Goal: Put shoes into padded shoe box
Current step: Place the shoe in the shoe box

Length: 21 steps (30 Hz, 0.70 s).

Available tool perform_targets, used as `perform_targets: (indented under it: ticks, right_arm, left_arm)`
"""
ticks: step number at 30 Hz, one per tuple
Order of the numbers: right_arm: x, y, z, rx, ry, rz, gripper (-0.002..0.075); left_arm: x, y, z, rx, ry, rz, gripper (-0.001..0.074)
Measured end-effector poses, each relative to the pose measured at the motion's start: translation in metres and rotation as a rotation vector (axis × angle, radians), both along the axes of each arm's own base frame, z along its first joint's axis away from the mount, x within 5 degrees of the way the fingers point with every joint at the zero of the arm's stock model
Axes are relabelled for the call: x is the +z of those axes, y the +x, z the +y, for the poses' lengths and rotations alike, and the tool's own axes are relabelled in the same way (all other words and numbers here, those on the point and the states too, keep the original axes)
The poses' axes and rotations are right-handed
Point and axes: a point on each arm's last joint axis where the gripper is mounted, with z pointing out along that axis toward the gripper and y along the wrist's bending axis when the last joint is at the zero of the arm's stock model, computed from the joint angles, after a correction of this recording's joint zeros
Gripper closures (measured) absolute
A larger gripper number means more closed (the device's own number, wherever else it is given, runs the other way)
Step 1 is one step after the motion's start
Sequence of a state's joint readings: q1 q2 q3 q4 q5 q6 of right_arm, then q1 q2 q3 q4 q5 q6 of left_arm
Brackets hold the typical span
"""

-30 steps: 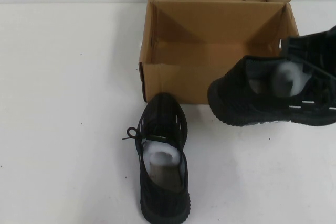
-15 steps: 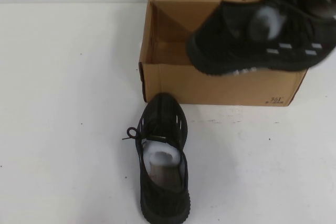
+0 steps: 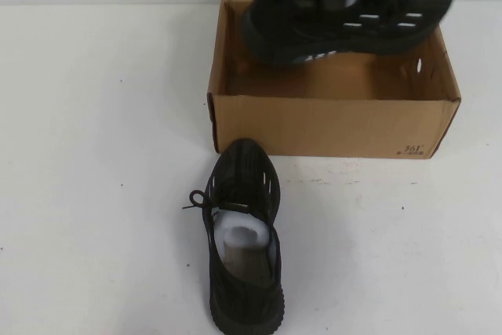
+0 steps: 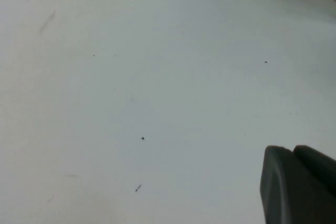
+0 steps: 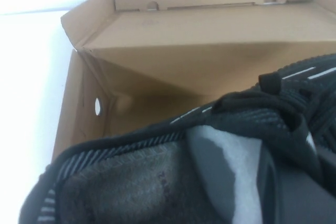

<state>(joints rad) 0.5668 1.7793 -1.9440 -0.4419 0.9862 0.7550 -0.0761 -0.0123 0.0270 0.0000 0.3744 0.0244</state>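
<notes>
Over the box [image 3: 337,123] a raised shoe [image 3: 345,13] — right gripper unseen, left gripper [image 4: 299,187] jaws' state unclear, over bare table [image 4: 131,77].

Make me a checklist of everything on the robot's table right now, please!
Surface: white table, a few tiny dark specks.
Job's things: brown shoe box open at the top; one black sneaker held in the air above the box's opening; other sneaker lying on the table in front of the box, white paper stuffing inside.
Clutter: nothing seen.
Grippers: left tool low over bare table, away from the shoes; right tool hidden from view, its wrist camera looks over the lifted sneaker into the box.
Cables: nothing seen.
Surroundings: pale wall behind the table.
</notes>
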Motion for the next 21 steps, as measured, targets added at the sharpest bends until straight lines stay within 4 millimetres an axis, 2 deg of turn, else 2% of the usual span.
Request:
perform_targets:
  ticks: [6, 11, 16, 21]
  right_arm:
    - [-0.025, 0.031, 0.017, 0.005, -0.002, 0.004, 0.0729]
    - [-0.049, 0.056, 0.015, -0.038, 0.015, 0.024, 0.0729]
    - [-0.069, 0.074, 0.018, -0.041, 0.027, 0.030, 0.0729]
    - [-0.080, 0.084, 0.018, -0.058, 0.064, 0.026, 0.0729]
  left_arm:
    - [0.000, 0.000, 0.000, 0.000, 0.000, 0.000, 0.0738]
    - [0.000, 0.000, 0.000, 0.000, 0.000, 0.000, 0.0738]
    - [0.000, 0.000, 0.000, 0.000, 0.000, 0.000, 0.0738]
    - [0.000, 0.000, 0.000, 0.000, 0.000, 0.000, 0.0738]
